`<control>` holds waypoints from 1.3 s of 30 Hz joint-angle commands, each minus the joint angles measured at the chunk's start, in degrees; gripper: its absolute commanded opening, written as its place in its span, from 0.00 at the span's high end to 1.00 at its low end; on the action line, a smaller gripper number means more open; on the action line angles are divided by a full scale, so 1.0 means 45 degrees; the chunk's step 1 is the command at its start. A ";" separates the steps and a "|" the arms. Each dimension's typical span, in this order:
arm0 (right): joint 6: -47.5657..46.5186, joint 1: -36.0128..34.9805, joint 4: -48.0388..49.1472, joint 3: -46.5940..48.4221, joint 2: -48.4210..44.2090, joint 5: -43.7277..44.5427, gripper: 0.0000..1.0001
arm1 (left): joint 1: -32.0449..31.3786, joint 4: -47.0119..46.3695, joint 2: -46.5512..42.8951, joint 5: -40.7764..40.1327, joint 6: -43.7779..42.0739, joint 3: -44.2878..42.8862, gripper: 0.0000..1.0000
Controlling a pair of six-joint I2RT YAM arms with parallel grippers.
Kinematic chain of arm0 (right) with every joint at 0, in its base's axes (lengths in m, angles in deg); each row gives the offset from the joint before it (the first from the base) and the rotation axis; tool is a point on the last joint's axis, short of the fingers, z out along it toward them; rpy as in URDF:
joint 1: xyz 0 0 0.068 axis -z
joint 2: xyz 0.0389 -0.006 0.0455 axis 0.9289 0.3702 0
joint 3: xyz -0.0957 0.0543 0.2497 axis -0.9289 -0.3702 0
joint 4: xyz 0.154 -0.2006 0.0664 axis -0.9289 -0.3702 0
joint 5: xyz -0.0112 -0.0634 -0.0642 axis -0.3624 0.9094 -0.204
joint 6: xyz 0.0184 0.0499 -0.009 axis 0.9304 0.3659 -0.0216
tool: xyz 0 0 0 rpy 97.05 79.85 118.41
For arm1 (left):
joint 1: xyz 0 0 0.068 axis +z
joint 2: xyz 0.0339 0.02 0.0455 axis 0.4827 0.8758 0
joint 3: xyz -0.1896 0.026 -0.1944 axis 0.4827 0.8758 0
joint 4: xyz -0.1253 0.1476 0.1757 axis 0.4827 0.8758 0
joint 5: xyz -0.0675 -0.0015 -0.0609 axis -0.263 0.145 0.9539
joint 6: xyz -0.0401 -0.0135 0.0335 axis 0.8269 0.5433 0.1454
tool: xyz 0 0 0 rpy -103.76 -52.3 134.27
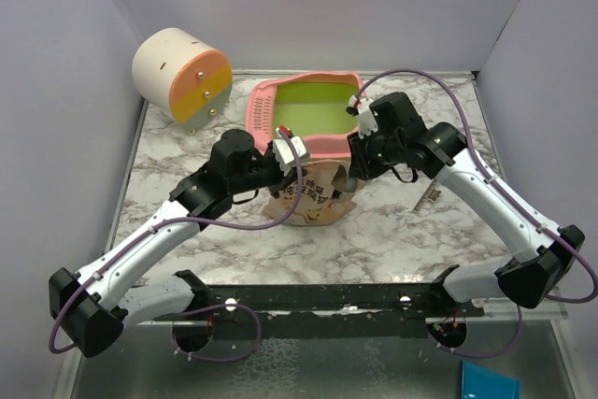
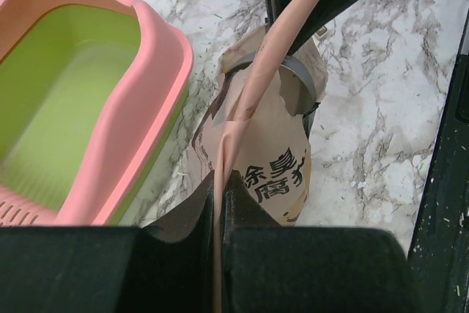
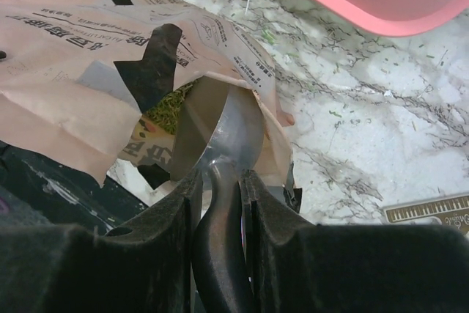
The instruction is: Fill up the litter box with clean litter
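Note:
The pink litter box (image 1: 301, 142) with its lime-green basin (image 1: 318, 107) lies at the back centre; it also shows in the left wrist view (image 2: 150, 108). No litter shows in the basin. In front of it stands the beige printed pouch (image 1: 304, 201). My left gripper (image 2: 219, 185) is shut on the pouch's top edge (image 2: 253, 86), holding it open. My right gripper (image 3: 221, 181) is shut on the grey scoop's handle (image 3: 220, 247); the scoop's bowl (image 3: 223, 126) is inside the pouch mouth. Green-grey litter (image 3: 167, 108) shows inside the pouch.
A cream-and-orange cylinder (image 1: 182, 74) lies at the back left. A small printed strip (image 3: 429, 210) lies on the marble to the right of the pouch. Purple walls close in the left, back and right. A black rail (image 1: 318, 310) runs along the near edge.

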 commanded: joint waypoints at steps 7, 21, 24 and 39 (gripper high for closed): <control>-0.0183 -0.0114 0.1235 -0.1469 0.0470 0.0586 0.99 | -0.0127 -0.3009 -0.0382 0.0085 -0.0174 -0.0326 1.00; -0.0087 -0.0604 0.2362 -0.2077 0.1863 -0.0692 0.99 | -0.0128 -0.3835 -0.1434 0.0162 0.0612 0.0898 1.00; 0.0009 -0.0703 0.2718 -0.2326 0.2061 -0.1123 0.99 | -0.0128 -0.3972 -0.1474 0.0105 0.0701 0.1088 1.00; 0.1523 -0.0803 0.6397 -0.5214 0.1701 -0.3120 0.99 | -0.0128 -0.4215 -0.0822 0.0219 0.0617 0.1288 1.00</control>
